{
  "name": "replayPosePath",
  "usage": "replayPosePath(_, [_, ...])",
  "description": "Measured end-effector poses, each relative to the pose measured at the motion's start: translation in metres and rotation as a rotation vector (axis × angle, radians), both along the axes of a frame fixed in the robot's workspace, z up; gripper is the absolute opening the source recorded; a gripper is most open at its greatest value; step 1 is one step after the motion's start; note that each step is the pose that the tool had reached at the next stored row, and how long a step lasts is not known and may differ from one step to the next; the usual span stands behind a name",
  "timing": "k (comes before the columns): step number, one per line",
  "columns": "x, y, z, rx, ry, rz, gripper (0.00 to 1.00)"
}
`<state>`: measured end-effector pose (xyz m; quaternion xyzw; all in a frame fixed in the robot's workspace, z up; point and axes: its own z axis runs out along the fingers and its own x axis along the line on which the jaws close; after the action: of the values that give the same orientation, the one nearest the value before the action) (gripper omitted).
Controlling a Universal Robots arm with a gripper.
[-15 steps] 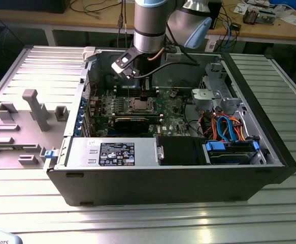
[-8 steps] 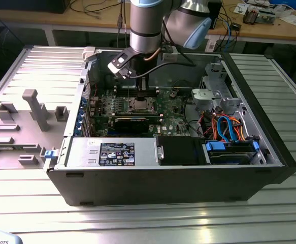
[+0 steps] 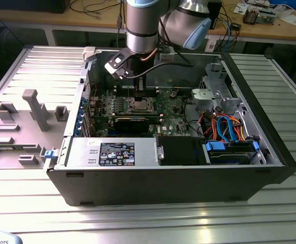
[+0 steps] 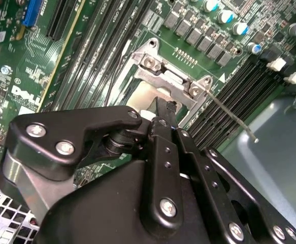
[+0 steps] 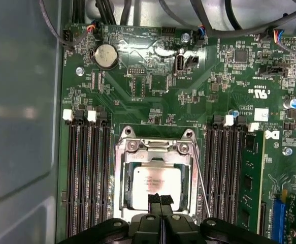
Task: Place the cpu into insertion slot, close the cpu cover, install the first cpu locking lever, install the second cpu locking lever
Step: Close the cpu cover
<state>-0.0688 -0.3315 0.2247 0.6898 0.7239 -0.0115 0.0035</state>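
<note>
Hand closed, above cpu edge (cpu cover framing it).

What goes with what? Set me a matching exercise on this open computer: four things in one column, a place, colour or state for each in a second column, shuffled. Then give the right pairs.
Things:
1 cpu
2 coin battery
3 gripper
4 locking lever

Descriptions:
A thin wire rod along one side of the cpu cover
B black, jaws together over the cpu's edge
C dull silver square in the cover's window
D round silver disc on the green motherboard, away from the cpu

Pairs: 1-C, 2-D, 3-B, 4-A
</note>
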Motion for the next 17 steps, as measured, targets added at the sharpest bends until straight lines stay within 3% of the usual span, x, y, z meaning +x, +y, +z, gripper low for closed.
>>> replayPosePath(17, [-0.017,0.0,-0.0113,0.0001,-0.0001,0.007,0.11])
